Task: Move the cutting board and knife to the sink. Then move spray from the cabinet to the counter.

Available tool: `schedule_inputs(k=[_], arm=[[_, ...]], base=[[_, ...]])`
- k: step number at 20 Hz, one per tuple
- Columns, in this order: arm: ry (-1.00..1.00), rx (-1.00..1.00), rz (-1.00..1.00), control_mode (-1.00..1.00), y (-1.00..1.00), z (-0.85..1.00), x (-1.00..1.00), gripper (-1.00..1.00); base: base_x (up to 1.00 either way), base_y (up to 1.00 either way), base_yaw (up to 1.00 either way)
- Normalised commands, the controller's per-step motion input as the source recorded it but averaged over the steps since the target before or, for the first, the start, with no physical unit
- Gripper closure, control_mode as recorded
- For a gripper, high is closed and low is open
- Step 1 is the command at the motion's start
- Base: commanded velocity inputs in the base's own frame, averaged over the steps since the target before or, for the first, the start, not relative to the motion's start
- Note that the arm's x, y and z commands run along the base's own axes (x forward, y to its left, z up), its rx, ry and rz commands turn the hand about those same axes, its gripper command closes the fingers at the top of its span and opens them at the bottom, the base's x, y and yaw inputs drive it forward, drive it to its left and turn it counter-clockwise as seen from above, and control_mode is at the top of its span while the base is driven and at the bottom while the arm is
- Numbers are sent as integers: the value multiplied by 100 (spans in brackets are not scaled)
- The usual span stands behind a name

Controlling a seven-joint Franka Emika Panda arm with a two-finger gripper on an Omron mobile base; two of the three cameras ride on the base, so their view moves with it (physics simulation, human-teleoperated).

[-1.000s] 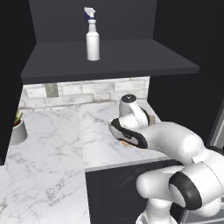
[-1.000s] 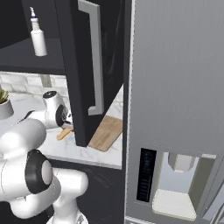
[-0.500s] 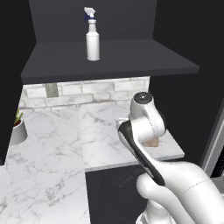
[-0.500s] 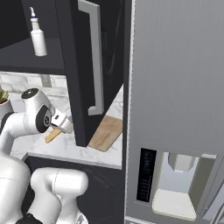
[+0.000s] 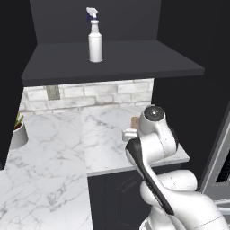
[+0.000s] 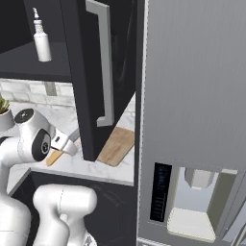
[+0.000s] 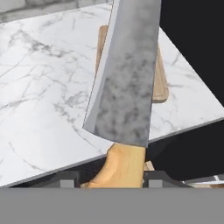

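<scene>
My gripper (image 7: 112, 177) is shut on the knife (image 7: 124, 87). Its orange-yellow handle sits between the fingertips and the blue-grey blade points away, above the counter (image 7: 48, 87). In the right base view the gripper (image 6: 65, 143) hangs just left of the cabinet door (image 6: 96, 72). The wooden cutting board (image 6: 117, 146) lies flat on the counter at the right end, partly behind the blade (image 7: 159, 78). The white spray (image 5: 95, 40) stands upright on the cabinet shelf (image 5: 134, 58), also high on the left (image 6: 42, 41). The sink is out of view.
The open cabinet door with its long grey handle hangs over the counter's right end. A steel fridge (image 6: 192, 96) stands to the right. A potted plant (image 5: 15, 134) sits on the counter at the left. The marble counter (image 5: 58, 134) runs left from my arm.
My arm has folded upward and drawn back toward the base, carrying the hand off the counter surface by the board. The spray and the cutting board have stayed put.
</scene>
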Motion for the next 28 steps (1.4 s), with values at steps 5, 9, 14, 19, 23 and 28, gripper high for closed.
schedule_inputs(k=[5, 9, 14, 19, 23, 28], arm=[[-10, 1, -21, -100, -13, 0, -95, 100], [-15, 0, -20, -100, -8, 5, -21, 100], [-42, 0, -1, -100, -9, 19, 5, 100], [-5, 0, 0, -100, 0, 0, 0, 100], [0, 0, 0, -100, 0, 0, 0, 100], [0, 0, 0, -100, 0, -2, -11, 100]], base=[[0, 0, 0], [0, 0, 0], [0, 0, 0], [0, 0, 0], [0, 0, 0], [0, 0, 0]])
